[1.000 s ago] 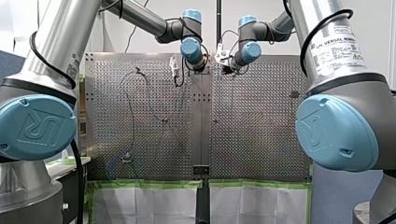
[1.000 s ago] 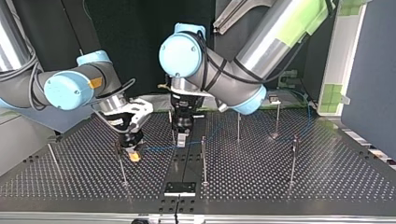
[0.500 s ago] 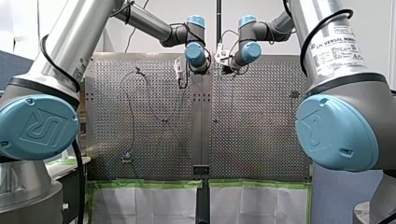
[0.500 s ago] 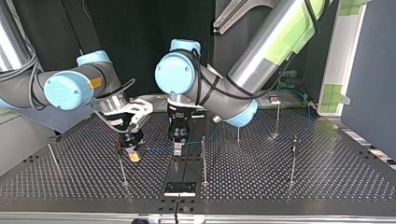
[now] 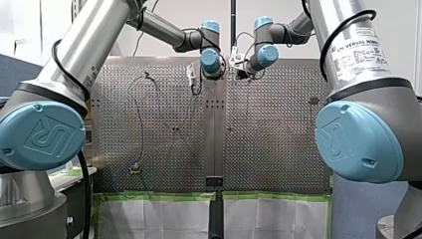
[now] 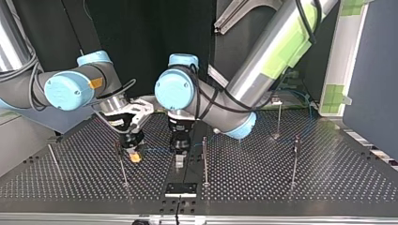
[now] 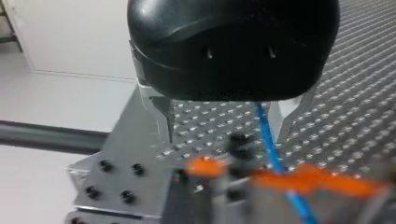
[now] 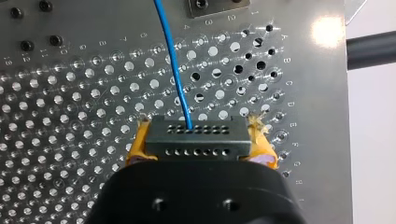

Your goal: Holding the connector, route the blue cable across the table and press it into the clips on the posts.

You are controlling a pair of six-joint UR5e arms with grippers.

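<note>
My right gripper is shut on the grey connector, with a yellow pad on each side of it. The blue cable runs out of the connector over the perforated table. In the top view that gripper hangs low beside a thin post, and the cable leads across to my left gripper. In the left wrist view the metal fingers of my left gripper stand open astride the cable. Blurred orange shapes lie just ahead of them.
Several thin posts stand on the table, one right beside my left gripper and others at the top view's right. A black plate lies near the table's edge closest to the top camera. The cable's slack loops over the front view's left half.
My left arm has swung toward the top view's camera, bringing its gripper lower over the cable. My right gripper and the connector have stayed put.
</note>
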